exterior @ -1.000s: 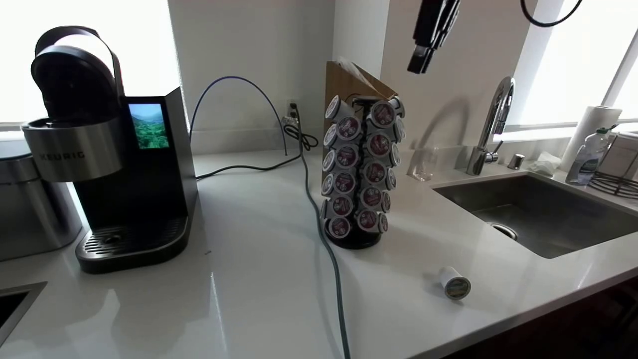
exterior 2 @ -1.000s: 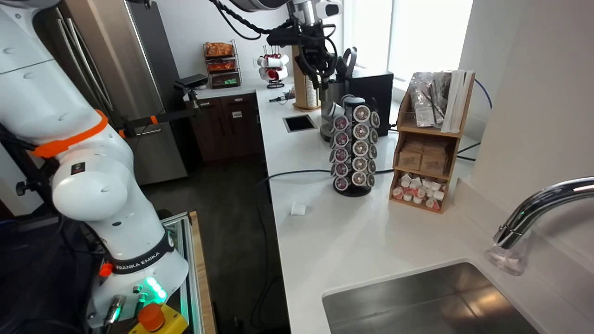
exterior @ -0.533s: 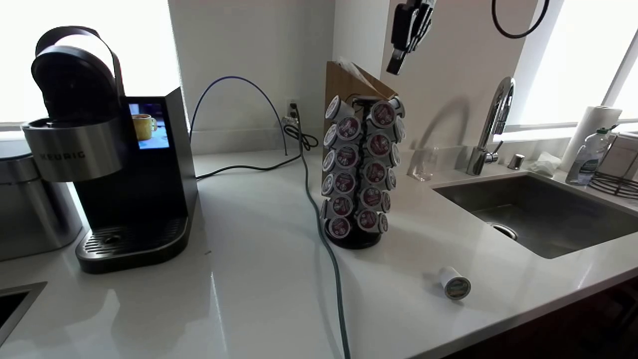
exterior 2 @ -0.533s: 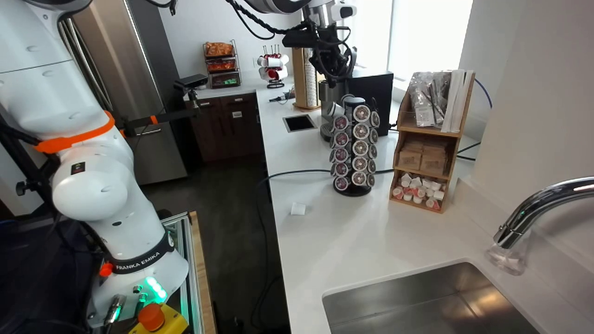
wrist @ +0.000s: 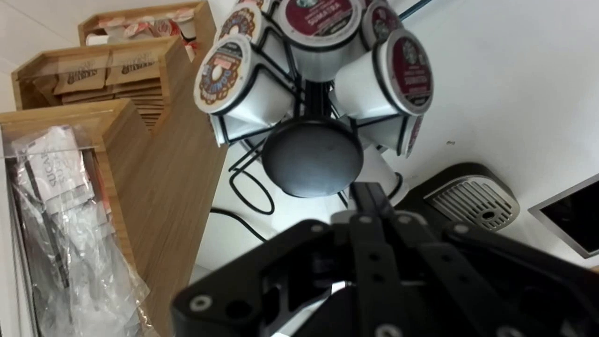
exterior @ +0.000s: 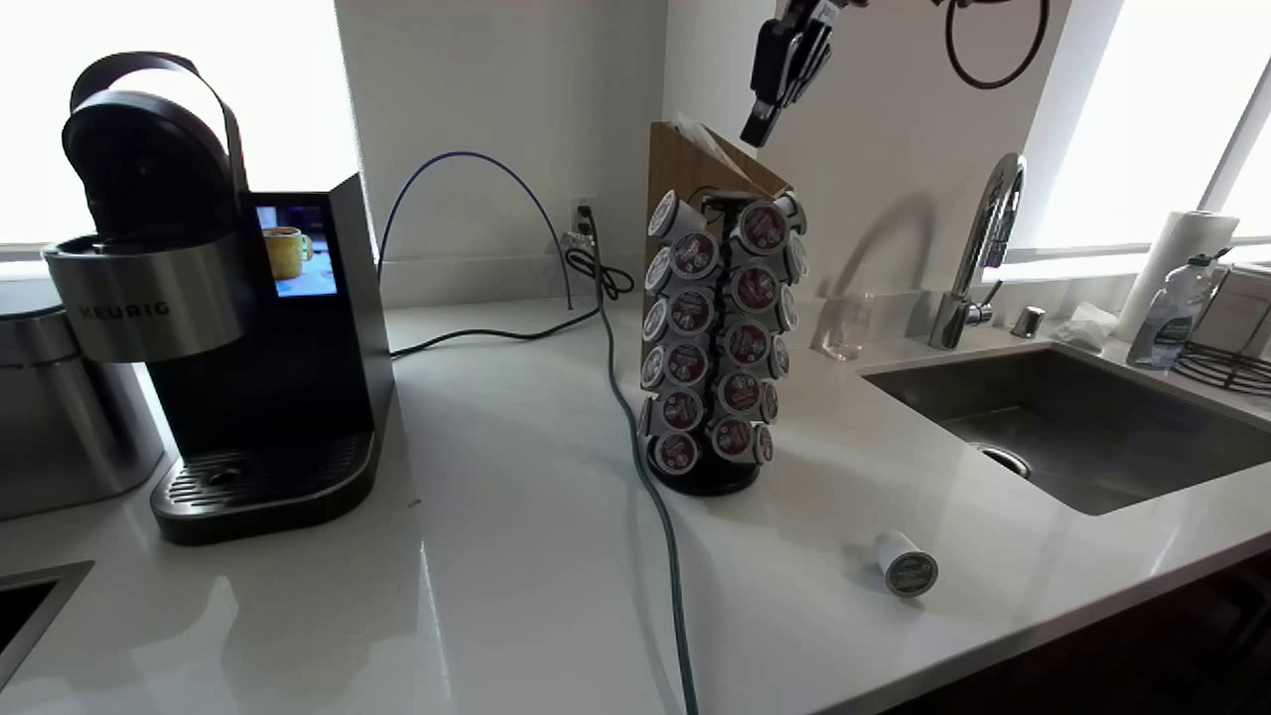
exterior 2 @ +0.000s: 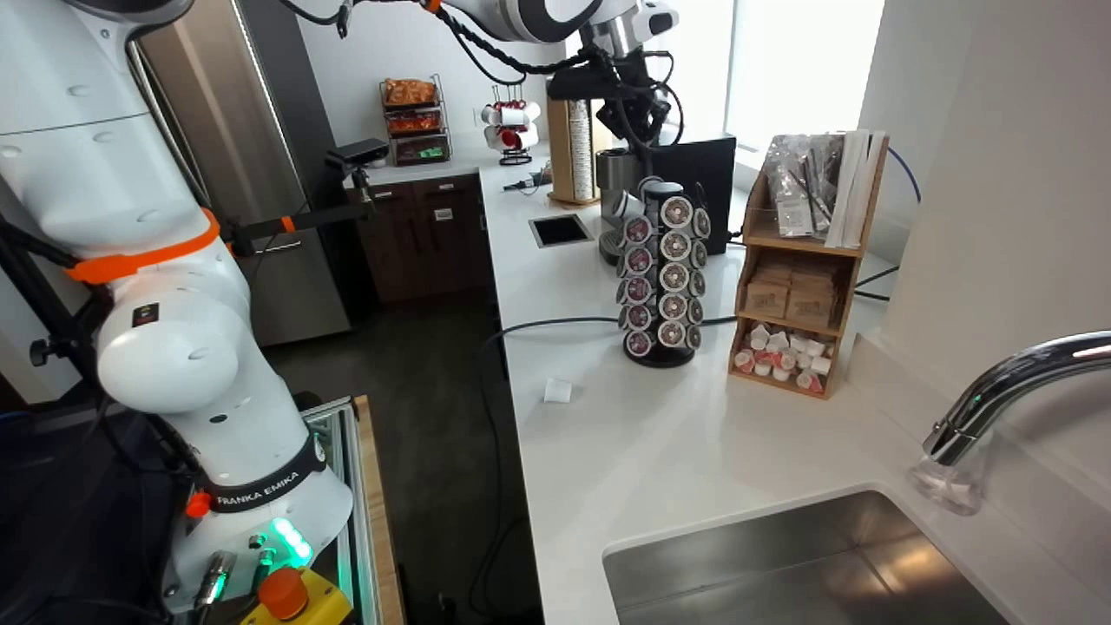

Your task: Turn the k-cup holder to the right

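Note:
The k-cup holder (exterior: 747,343) is a tall dark wire tower with columns of round-lidded pods on a round black base. It stands upright on the counter and also shows in an exterior view (exterior 2: 673,278). In the wrist view its rounded black top cap (wrist: 312,157) lies just ahead of the fingertips. My gripper (exterior: 761,127) hangs above the top of the holder and appears apart from it. In the wrist view my gripper (wrist: 367,189) has its two fingertips pressed together with nothing between them. In an exterior view the fingertips are hard to make out against the dark coffee machine.
A wooden organizer (exterior: 685,164) with packets stands close to the holder, and it shows at the left of the wrist view (wrist: 164,173). A black coffee machine (exterior: 298,397), a cable (exterior: 660,516), a loose pod (exterior: 909,571) and a sink (exterior: 1082,417) are around it.
My gripper has moved left in an exterior view, and right in an exterior view, coming closer to above the holder. The holder has not moved. The coffee machine's screen picture changed.

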`<state>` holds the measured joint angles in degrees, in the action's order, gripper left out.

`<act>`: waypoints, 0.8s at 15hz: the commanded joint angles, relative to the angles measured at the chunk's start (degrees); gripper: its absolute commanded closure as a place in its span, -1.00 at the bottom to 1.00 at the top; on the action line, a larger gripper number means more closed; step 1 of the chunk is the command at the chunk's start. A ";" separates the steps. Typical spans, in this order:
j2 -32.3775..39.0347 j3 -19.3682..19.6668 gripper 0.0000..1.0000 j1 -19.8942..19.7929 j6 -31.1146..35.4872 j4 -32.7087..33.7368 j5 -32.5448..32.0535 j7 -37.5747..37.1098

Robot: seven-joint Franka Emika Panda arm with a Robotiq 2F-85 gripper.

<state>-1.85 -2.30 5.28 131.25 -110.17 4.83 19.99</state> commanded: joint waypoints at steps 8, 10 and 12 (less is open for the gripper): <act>5.91 -0.68 0.99 -1.69 11.68 -0.47 -0.24 4.44; 6.10 -0.66 0.99 -1.91 12.05 -0.61 -0.60 4.50; 6.23 -0.60 0.99 -2.10 12.54 -0.73 -1.05 4.44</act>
<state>4.13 -2.42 3.99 141.94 -110.22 4.73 23.88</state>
